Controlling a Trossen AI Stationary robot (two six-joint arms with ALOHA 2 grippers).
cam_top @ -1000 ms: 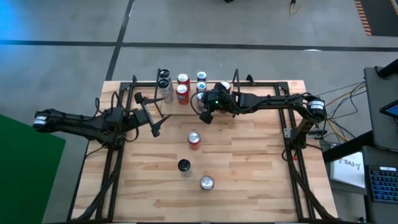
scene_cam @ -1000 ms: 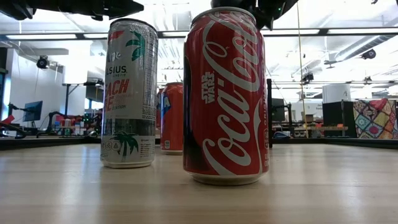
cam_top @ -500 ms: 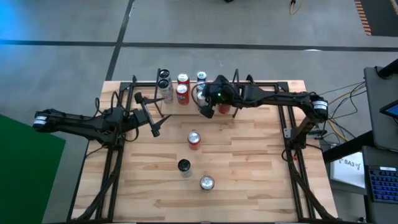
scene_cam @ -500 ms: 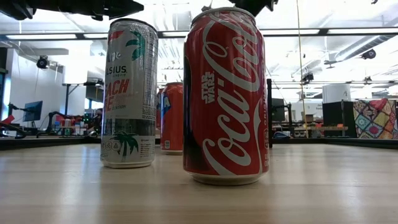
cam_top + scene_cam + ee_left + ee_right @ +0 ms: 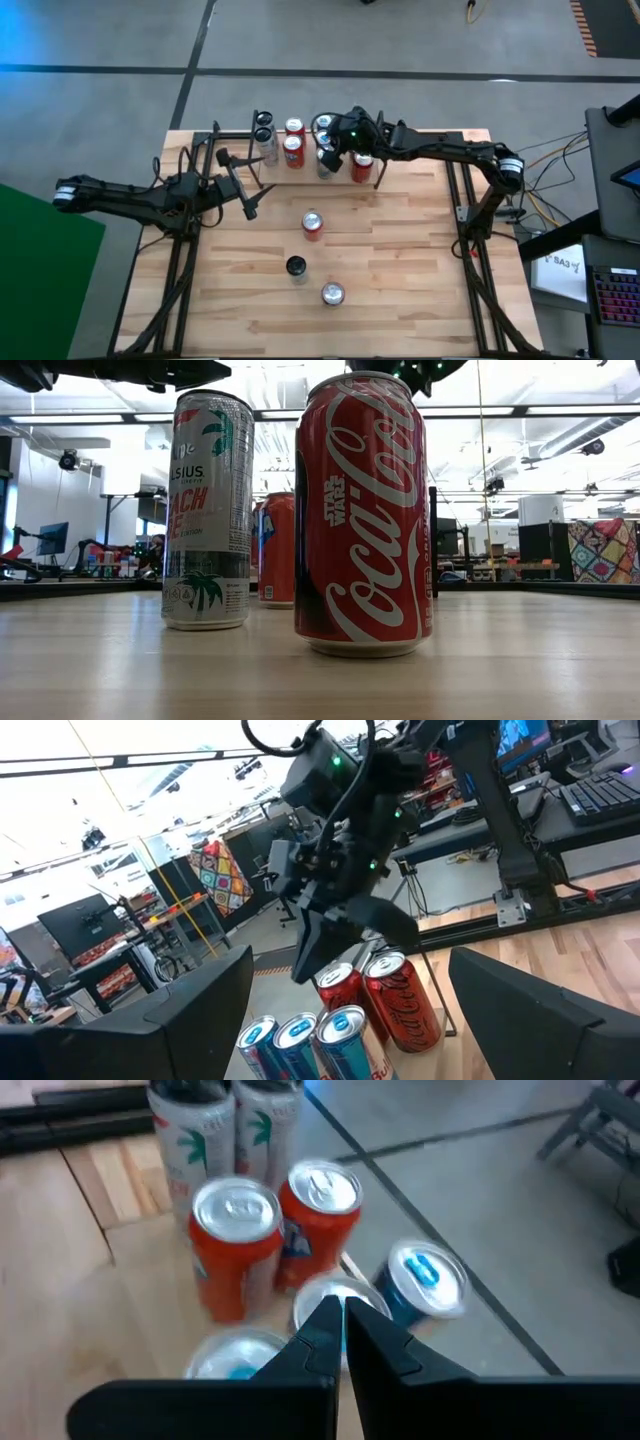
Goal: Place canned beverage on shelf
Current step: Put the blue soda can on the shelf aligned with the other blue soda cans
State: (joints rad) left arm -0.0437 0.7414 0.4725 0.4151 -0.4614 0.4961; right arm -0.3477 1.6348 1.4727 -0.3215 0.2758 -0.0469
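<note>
The shelf (image 5: 236, 143), a narrow black rod rack, runs along the table's far edge. On it stand two tall silver cans (image 5: 264, 136), red cans (image 5: 293, 142) and blue cans (image 5: 323, 124). My right gripper (image 5: 329, 155) hovers shut above these cans (image 5: 322, 1210) and touches none; the left wrist view shows it over them (image 5: 305, 970). Three loose cans stand upright on the tabletop: a red one (image 5: 313, 224), a dark-topped one (image 5: 296, 267) and a silver-topped one (image 5: 332, 294). My left gripper (image 5: 247, 203) waits open at the table's left.
Black side frames (image 5: 180, 270) run along the table's left and right edges. Bare wood lies on both sides of the loose cans. In the low view a red cola can (image 5: 362, 510) and a tall silver can (image 5: 208, 510) stand close to the camera.
My right gripper has risen and swung from just in front of the shelf toward the far edge. It now hangs over the cans there and has stayed shut. No can has moved.
</note>
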